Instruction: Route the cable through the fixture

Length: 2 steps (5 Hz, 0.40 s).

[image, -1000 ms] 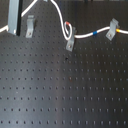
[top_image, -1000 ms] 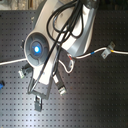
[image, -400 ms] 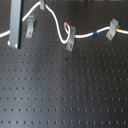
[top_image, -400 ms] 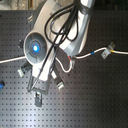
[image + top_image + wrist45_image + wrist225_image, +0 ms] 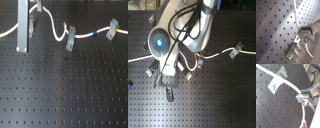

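Now hand (image 5: 303,97) has carried cable (image 5: 50,22) rightward.

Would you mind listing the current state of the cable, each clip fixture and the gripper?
cable: held, slack and curving across the board
gripper: shut on the cable
middle fixture: cable at it
fixture on the first exterior view's right: cable at it
third fixture: beside the gripper bar; threading unclear

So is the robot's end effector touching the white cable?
Touching. In the second wrist view the end effector is pinched on the cable, which bends where it is held. The first wrist view shows the same grip.
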### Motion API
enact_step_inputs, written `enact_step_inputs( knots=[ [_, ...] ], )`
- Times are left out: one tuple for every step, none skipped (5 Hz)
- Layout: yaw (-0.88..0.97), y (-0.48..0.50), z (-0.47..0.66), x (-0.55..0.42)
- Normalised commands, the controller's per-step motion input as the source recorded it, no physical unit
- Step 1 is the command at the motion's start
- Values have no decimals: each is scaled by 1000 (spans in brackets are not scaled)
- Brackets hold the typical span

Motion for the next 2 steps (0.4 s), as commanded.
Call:
enact_step_inputs(
  knots=[
    [-622, -325, 205, -357],
    [-608, -337, 214, -337]
  ],
)
